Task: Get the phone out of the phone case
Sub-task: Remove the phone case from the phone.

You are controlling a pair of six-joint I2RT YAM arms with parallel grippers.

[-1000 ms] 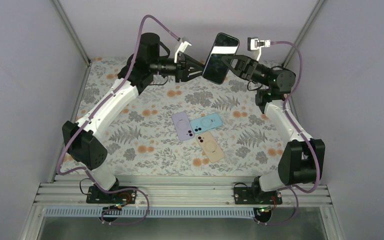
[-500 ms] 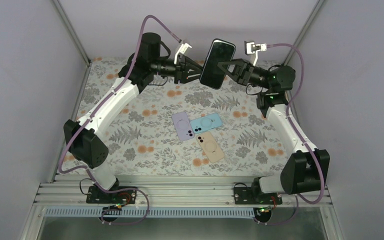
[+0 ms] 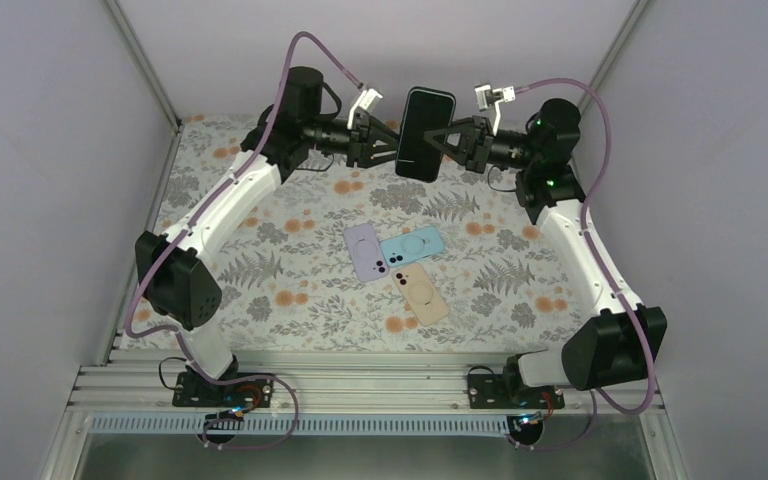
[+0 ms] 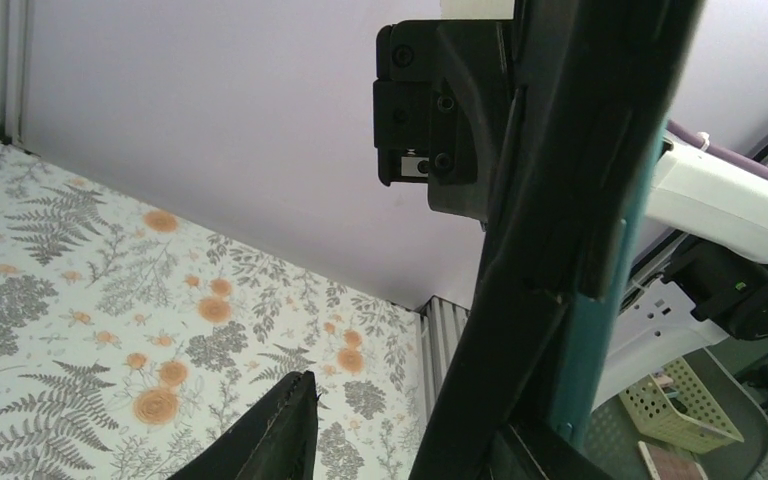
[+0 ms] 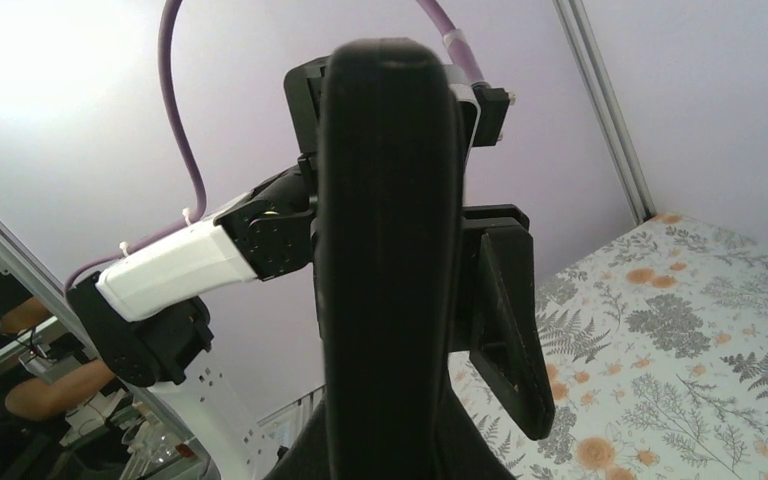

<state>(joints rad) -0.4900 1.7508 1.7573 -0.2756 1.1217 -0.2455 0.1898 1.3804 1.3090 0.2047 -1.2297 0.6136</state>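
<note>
**Cased phone aloft between two arms: a drop is the main hazard**

The dark, glass-fronted slab phone [image 3: 425,133] is held high over the far side of the floral-patterned tabletop [image 3: 260,250], roughly upright and seated in its black case [image 5: 390,220]. The right end effector [image 3: 448,138] is clenched on the phone from the right side. The left end effector [image 3: 390,143] reaches in from the left, its tips right at the phone's left edge. It is still partly open and not yet gripping. In the left wrist view a thin teal strip runs along the phone's edge beside the black.

Judging by this, the peeling step has not been completed: phone and case look to be one piece.

What could go wrong from here:
- If the right grip pinches only the case lip, prying from the left could pop the phone free with nothing holding it, and it would fall a long way.
- If both end effectors hold the case and not the phone, pulling will only flex the case.
- A pull that twists the phone could make it slip in the right fingers.
- A dropped piece could land on the lilac case [image 3: 365,251], sky-blue case [image 3: 412,247] or beige case [image 3: 421,292] lying mid-tabletop, close together.
</note>
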